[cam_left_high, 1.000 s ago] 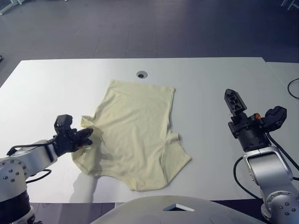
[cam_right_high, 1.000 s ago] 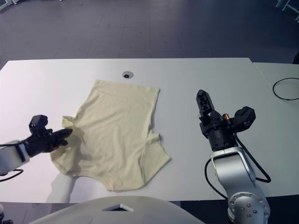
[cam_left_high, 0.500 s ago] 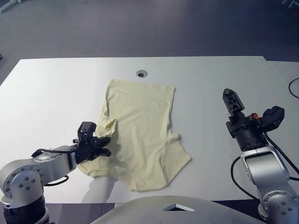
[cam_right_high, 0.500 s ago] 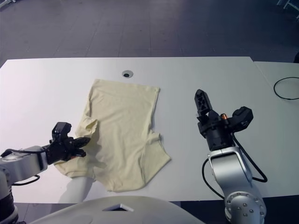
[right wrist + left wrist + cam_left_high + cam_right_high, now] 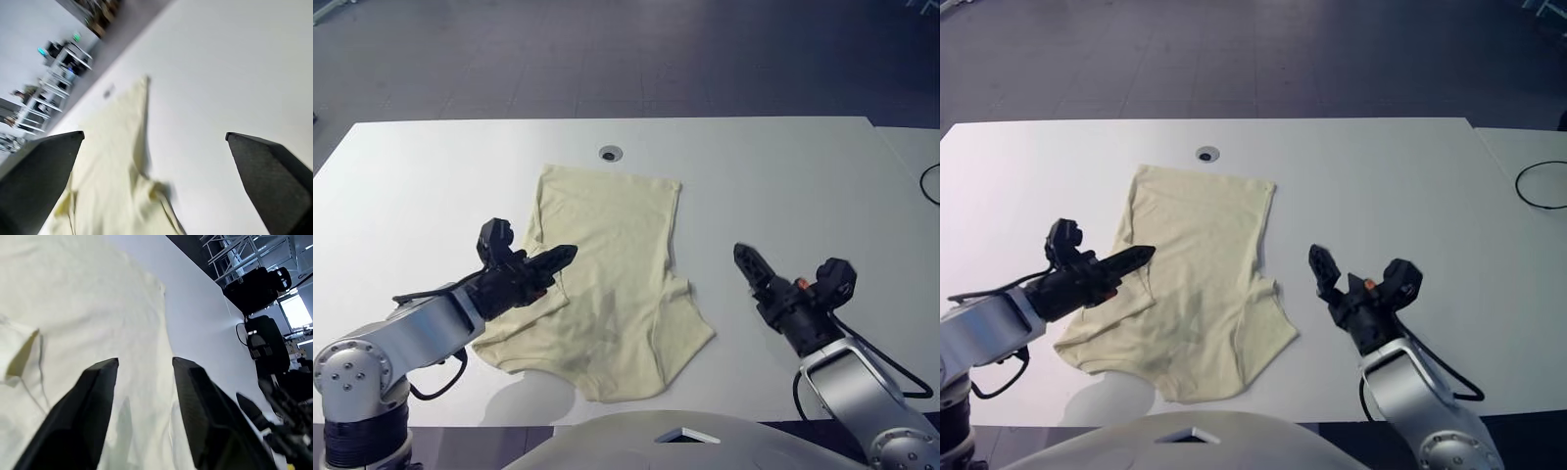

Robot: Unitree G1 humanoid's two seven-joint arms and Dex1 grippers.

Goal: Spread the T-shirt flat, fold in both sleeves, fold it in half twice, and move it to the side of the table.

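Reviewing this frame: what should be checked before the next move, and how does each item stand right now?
1. Left sleeve folded onto the T-shirt: ok.
2. Left gripper open, nothing between its fingers: ok.
3. Left gripper lifted off the cloth: ok.
4. Right sleeve folded in: not ok, it sticks out sideways.
5. Right gripper open, over bare table beside the right sleeve, apart from it: ok.
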